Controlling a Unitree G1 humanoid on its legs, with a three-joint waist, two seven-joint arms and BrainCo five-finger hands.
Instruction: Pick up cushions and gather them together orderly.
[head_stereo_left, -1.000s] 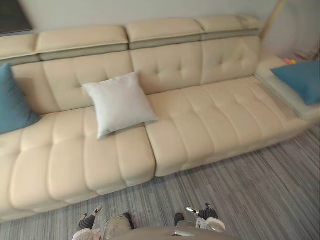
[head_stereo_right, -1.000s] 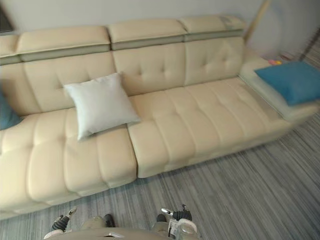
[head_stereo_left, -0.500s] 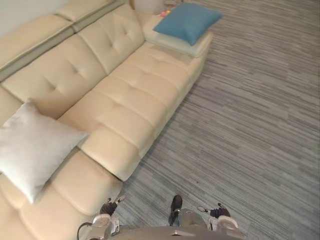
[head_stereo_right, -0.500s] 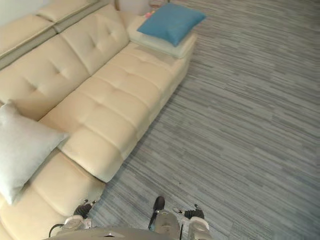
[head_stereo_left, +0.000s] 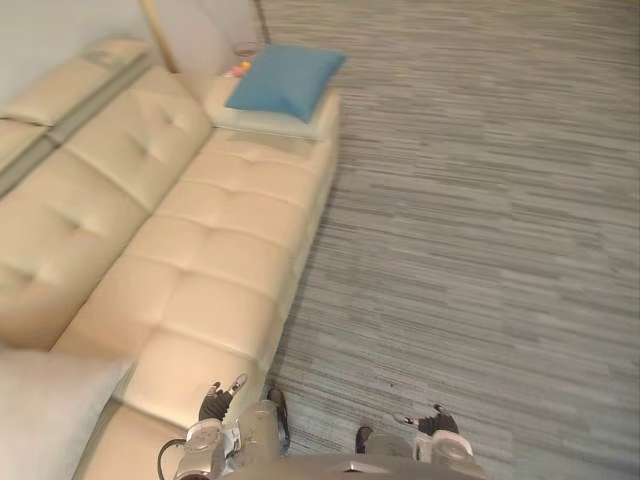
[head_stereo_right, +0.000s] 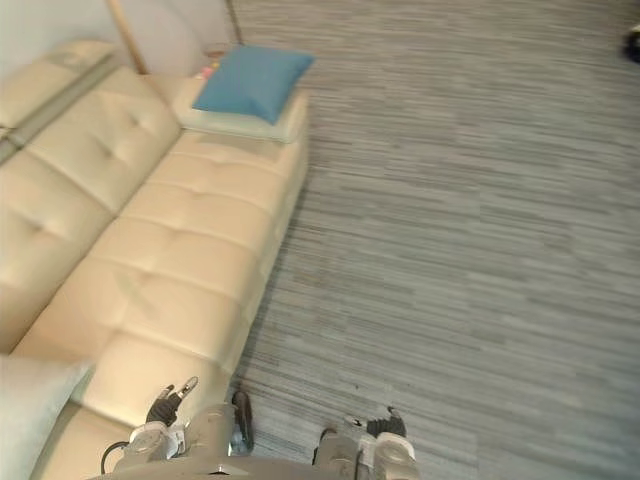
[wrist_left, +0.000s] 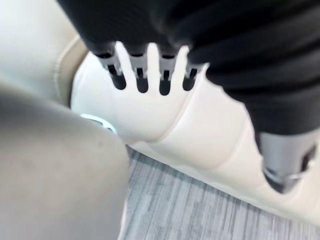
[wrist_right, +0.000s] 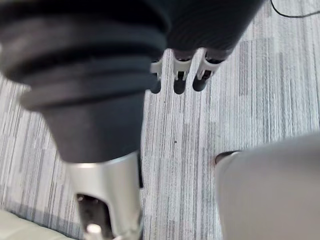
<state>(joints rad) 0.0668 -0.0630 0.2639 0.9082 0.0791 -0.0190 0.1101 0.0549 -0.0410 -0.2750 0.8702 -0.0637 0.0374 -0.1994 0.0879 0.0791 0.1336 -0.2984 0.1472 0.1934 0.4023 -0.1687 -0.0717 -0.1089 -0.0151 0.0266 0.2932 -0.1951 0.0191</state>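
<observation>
My left hand (head_stereo_left: 210, 405) and right hand (head_stereo_left: 438, 427) hang low, fingers straight, holding nothing. The white cushion (head_stereo_left: 45, 410) lies on the sofa (head_stereo_left: 200, 260) just left of my left hand, the nearer one. The blue cushion (head_stereo_left: 285, 80) rests far ahead at the sofa's end.

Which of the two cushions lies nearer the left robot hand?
The pale grey square cushion at the cream leather sofa's near end, by the left robot hand; the blue square cushion lies at its far end.

The pale cushion (head_stereo_left: 45, 410) is cut off at the lower-left corner. Small coloured objects (head_stereo_left: 241, 68) behind the blue cushion (head_stereo_left: 285, 80): too small to identify.
</observation>
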